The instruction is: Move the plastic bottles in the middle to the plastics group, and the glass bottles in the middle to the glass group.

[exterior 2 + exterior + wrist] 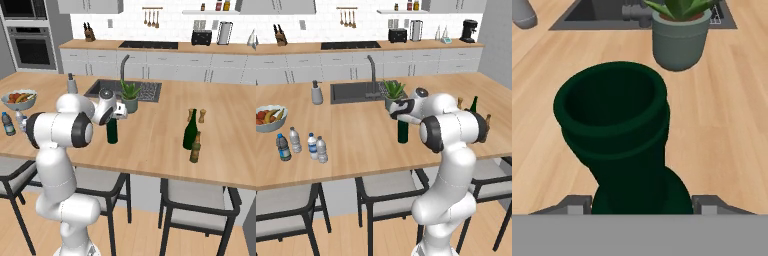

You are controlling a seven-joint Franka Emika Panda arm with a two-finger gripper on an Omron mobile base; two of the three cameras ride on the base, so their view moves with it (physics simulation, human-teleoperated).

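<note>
At the left end of the counter a fruit bowl sits near the edge, and just in front of it stand four small plastic bottles: the blue-capped dark bottle and a clear pale-capped bottle, then the blue-capped white bottle touching or nearly touching a plain greyish bottle. Farther right, near the middle, the dark green wine bottle stands upright in front of a potted plant and the sink. The gripper sits over its neck, a finger on each side; whether the fingers press the glass cannot be told. At the right end stand the brighter green wine bottle and the amber beer bottle, with two small wooden shakers behind them.
</note>
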